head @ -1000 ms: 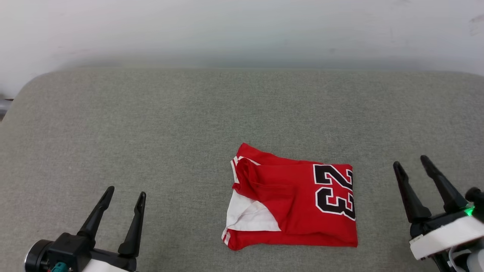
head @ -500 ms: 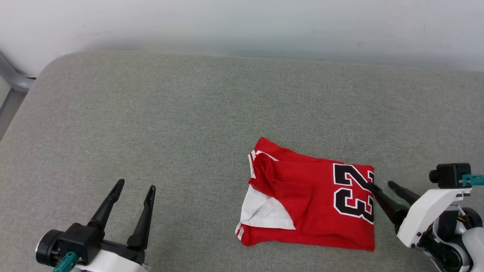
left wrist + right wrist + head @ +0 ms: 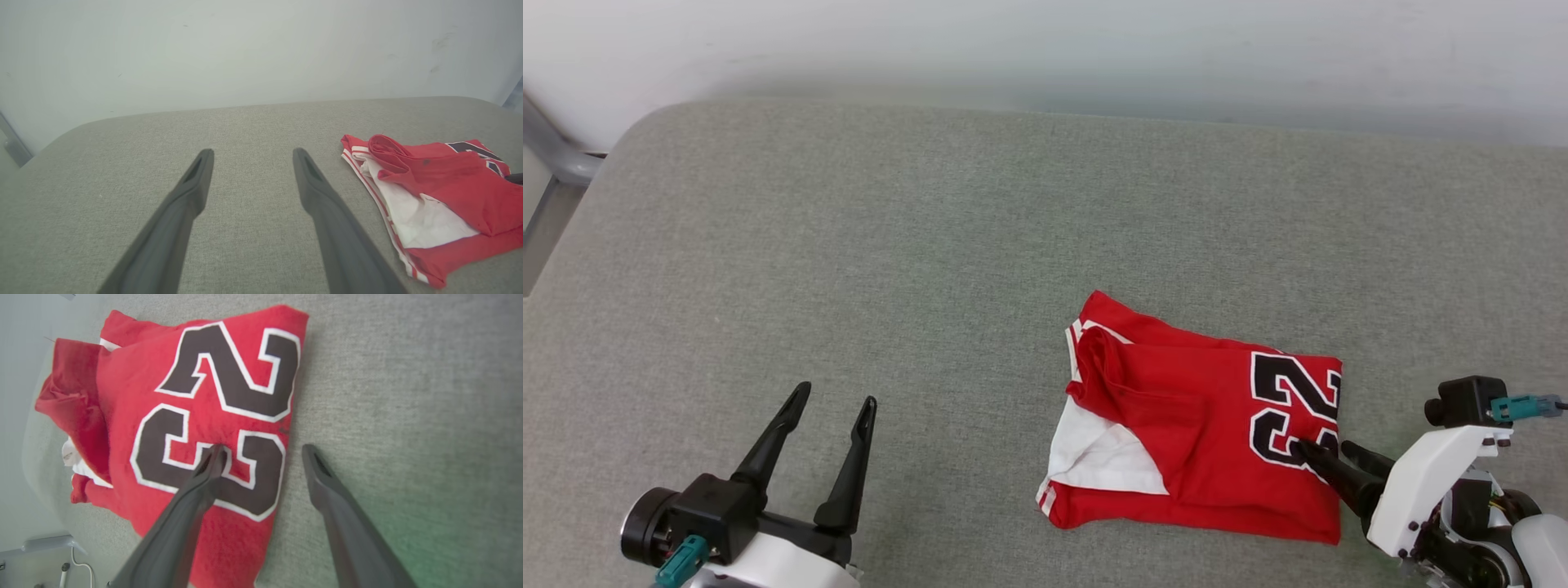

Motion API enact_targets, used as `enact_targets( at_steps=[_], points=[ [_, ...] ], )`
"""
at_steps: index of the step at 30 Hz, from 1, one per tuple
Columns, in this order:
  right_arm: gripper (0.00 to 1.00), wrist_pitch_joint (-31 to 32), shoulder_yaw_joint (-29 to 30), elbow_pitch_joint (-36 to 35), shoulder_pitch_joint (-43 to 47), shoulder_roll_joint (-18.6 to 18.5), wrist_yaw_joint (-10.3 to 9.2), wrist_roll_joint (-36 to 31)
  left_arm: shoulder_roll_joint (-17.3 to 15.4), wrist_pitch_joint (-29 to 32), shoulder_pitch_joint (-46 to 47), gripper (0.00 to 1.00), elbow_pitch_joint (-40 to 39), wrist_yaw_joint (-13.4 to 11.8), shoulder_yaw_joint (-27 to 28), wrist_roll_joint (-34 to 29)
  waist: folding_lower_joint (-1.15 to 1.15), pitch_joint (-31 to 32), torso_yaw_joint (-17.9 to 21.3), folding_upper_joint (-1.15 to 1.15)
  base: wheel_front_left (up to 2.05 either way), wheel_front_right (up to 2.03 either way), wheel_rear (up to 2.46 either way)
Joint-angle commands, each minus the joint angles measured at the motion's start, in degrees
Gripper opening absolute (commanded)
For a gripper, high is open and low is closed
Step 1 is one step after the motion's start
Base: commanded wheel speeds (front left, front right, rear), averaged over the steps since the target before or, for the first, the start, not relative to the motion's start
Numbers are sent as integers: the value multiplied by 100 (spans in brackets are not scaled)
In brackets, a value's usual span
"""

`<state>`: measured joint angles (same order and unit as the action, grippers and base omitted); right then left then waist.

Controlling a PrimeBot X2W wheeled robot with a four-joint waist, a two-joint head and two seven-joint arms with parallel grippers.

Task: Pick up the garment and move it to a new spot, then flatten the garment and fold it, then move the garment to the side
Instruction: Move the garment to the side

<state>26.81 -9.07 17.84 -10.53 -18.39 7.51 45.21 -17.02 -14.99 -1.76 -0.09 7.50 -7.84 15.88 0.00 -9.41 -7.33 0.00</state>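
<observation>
Right pincer (image 3: 1322,445), spread, straddles an edge of the garment (image 3: 1176,441); left pincer (image 3: 838,392), spread, above open cushion (image 3: 931,245).

Bright, even, diffuse light; shadows faint. In head view the pale plain wall (image 3: 1045,49) is hazy; wrist views bow at edges. Green cast on grey woven fabric surface (image 3: 408,522), right wrist view.

Swung the right gripper (image 3: 1323,447) from upright, well right of the shirt (image 3: 1168,425), down to point left across its right edge, with one fingertip (image 3: 213,460) over the printed 3 (image 3: 149,455), the other over the grey cushion (image 3: 408,396). Shifted the head camera too.
</observation>
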Motion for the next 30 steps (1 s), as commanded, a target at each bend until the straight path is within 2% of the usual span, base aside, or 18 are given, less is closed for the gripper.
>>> enact_targets(
  at_steps=[1, 13, 15, 16, 17, 24, 30],
  points=[
    [100, 47, 1, 61, 14, 18, -5, -83, 19, -23, 66, 100, 17, -3, -24, 25, 0, -17, -30, 0, 0, 0, 0],
    [100, 220, 194, 573, -89, 404, -8, -94, 45, -23, 93, 100, 131, -3, -161, 94, 0, -65, -181, 0, 0, 0, 0],
    [49, 221, 169, 690, -110, 399, -9, -120, 47, -23, 104, 100, 143, -3, -181, 94, 0, -70, -189, 0, 0, 0, 0],
    [36, 205, 165, 741, -116, 398, -9, -123, 45, -23, 104, 100, 150, -3, -189, 99, 0, -72, -191, 0, 0, 0, 0],
    [0, 256, 168, 829, -108, 419, -9, -73, 44, -23, 105, 100, 159, -3, -197, 103, 0, -68, -193, 0, 0, 0, 0],
    [0, 126, 34, 843, -246, 262, -9, 30, 40, -24, 65, 100, 158, -3, -133, 109, 0, -46, -139, 0, 0, 0, 0],
    [0, -85, -233, 607, -391, 28, -9, 37, 57, -24, 33, 100, 99, -3, -47, 55, 0, -42, 69, 0, 0, 0, 0]
  ],
)
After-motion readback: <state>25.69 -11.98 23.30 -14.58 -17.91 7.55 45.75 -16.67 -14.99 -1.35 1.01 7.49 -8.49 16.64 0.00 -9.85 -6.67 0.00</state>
